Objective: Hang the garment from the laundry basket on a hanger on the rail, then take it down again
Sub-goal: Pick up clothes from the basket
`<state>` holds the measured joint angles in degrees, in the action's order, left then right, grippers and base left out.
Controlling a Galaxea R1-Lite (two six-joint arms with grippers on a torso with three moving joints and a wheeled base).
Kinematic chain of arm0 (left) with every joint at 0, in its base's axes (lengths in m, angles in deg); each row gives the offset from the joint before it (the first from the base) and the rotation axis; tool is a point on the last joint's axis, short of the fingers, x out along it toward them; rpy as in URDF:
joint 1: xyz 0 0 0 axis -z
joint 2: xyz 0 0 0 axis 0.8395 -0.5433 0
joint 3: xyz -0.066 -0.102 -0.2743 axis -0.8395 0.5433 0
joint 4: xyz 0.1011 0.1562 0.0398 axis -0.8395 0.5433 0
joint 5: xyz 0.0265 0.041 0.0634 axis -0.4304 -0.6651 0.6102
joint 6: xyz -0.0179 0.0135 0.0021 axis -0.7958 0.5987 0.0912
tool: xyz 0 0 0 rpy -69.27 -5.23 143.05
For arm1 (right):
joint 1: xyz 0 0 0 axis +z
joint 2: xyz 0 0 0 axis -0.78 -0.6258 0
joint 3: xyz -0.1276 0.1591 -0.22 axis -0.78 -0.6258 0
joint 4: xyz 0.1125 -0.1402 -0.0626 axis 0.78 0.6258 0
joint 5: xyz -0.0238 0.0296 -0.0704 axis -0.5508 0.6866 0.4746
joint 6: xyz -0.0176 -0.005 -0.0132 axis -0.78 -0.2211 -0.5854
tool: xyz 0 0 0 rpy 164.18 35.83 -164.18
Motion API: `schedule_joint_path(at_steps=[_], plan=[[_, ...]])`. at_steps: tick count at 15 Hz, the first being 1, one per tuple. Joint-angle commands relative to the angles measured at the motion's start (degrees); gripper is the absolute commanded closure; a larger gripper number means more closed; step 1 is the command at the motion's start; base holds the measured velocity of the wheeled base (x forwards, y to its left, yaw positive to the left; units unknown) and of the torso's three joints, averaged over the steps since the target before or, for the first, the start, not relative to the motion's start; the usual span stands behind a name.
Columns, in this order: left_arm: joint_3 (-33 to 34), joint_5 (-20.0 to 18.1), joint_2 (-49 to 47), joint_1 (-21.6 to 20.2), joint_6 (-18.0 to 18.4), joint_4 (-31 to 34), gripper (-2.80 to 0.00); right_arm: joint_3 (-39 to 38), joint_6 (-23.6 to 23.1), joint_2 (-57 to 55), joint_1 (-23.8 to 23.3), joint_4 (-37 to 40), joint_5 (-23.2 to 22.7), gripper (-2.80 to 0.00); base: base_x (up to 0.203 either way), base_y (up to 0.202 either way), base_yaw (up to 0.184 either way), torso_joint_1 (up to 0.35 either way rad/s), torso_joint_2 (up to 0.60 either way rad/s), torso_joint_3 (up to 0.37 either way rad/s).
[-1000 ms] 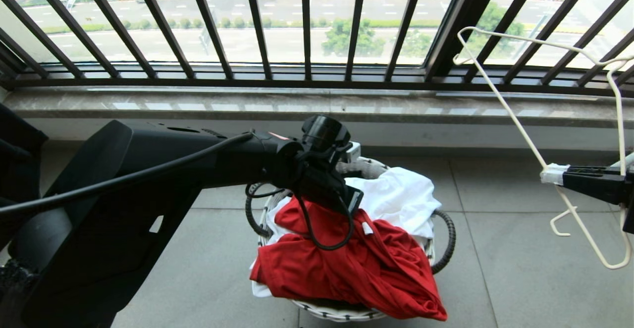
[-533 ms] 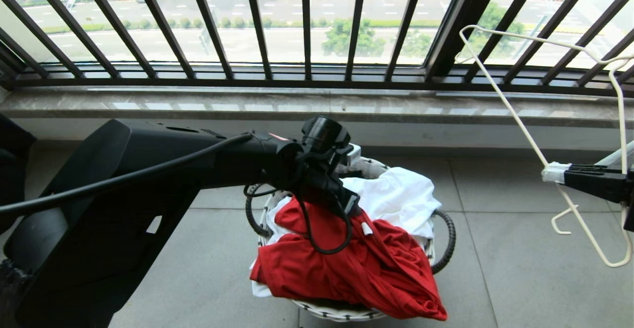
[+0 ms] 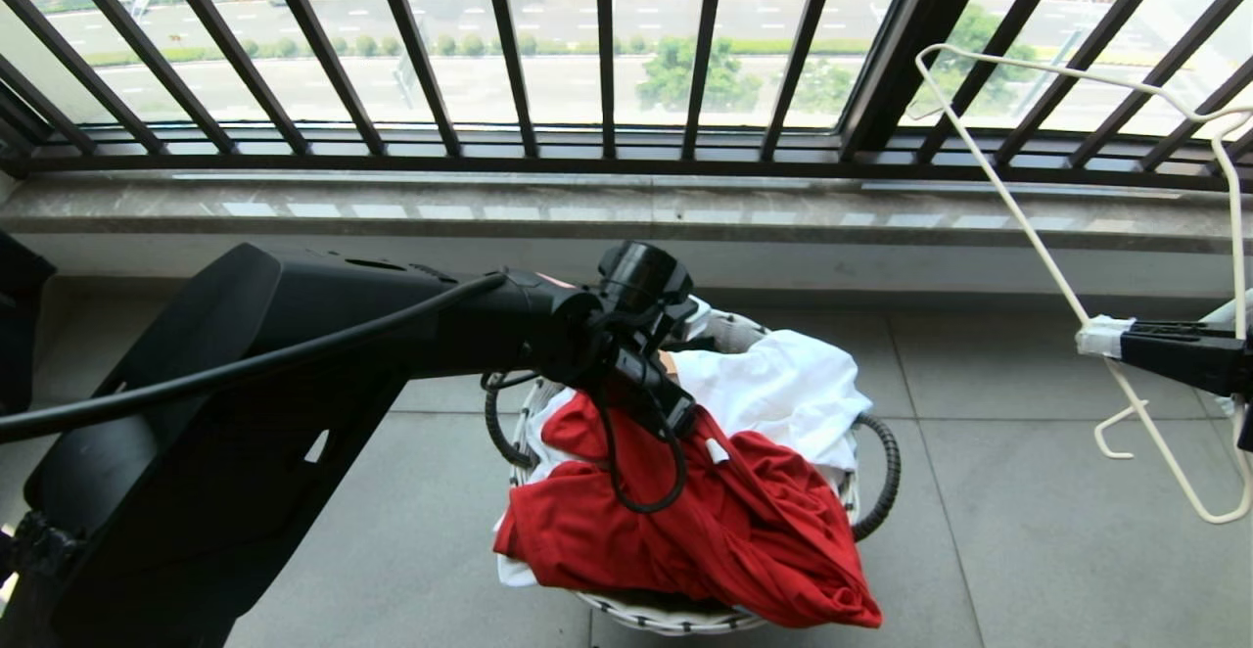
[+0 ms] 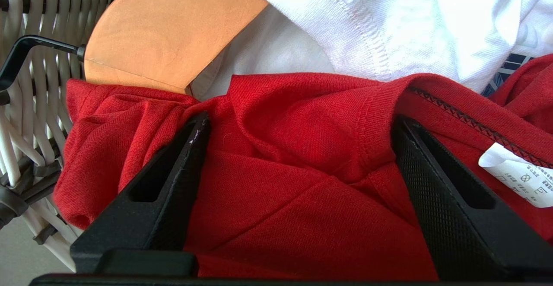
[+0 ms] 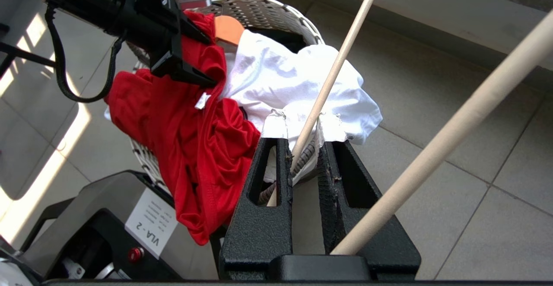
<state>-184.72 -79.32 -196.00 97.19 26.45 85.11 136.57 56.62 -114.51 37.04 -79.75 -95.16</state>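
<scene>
The garment (image 3: 705,521), a red T-shirt, lies crumpled over the front of the laundry basket (image 3: 666,619) on the floor. My left gripper (image 3: 675,403) reaches down onto its upper edge. In the left wrist view the left gripper (image 4: 298,126) is open, its jaws wide apart with a fold of the garment (image 4: 293,182) between them. At the right, my right gripper (image 3: 1101,340) is shut on one slim arm of the off-white hanger (image 3: 1028,227), held in the air. The right gripper (image 5: 302,126) pinches the hanger (image 5: 341,57) at its taped tips. The rail is out of view.
A white garment (image 3: 783,384) fills the basket's back half, and a tan wooden hanger (image 4: 164,27) pokes out beside it. A stone window ledge (image 3: 587,208) with black bars (image 3: 607,51) runs behind. The robot's base (image 5: 151,223) stands just in front of the basket.
My left hand has turned at the wrist and dipped slightly onto the red garment. The right gripper and the hanger have barely shifted.
</scene>
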Motion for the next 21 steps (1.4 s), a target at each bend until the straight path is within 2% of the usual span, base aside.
schedule_joint_path(at_steps=[1, 5, 8, 12, 13, 15, 21], plan=[[-0.1, 0.1, 0.1, 0.0, 0.0, -0.1, -2.8, 0.0, -0.2, 0.1, -0.1, 0.0, -0.3, 0.0, 0.0, 0.0, 0.0, 0.0, 0.0, 0.0], [-0.4, 2.2, 0.6, 0.1, 0.6, -1.1, -2.8, 0.1, -0.2, 0.1, -0.2, 0.0, -0.3, 0.0, 0.0, 0.0, 0.0, 0.0, 0.0, 0.0], [-0.1, 7.7, 0.7, 0.1, 4.6, -3.4, -2.8, 0.1, -0.2, 0.1, -0.2, 0.0, -0.3, 0.0, 0.0, 0.0, 0.0, 0.0, 0.0, 0.0], [-0.2, 8.1, 1.1, 0.5, 5.4, -3.4, -2.8, 0.4, -0.1, 0.0, -0.3, 0.0, -0.3, 0.0, 0.0, 0.0, 0.0, 0.0, 0.0, 0.0], [-0.2, 8.4, 1.1, 0.6, 5.4, -3.5, 0.0, 0.4, -0.1, 0.0, -0.3, 0.0, -0.3, 0.0, 0.0, 0.0, 0.0, 0.0, 0.0, 0.0], [-0.3, 9.5, 1.1, 0.8, 5.5, -3.5, 0.0, 0.4, -0.1, 0.0, -0.4, 0.0, -0.3, 0.0, 0.0, 0.0, 0.0, 0.0, 0.0, 0.0], [-0.1, 9.5, 2.1, 0.8, 5.5, -3.5, 0.0, 0.4, -0.1, 0.0, -0.4, 0.0, -0.3, 0.0, 0.0, 0.0, 0.0, 0.0, 0.0, 0.0]])
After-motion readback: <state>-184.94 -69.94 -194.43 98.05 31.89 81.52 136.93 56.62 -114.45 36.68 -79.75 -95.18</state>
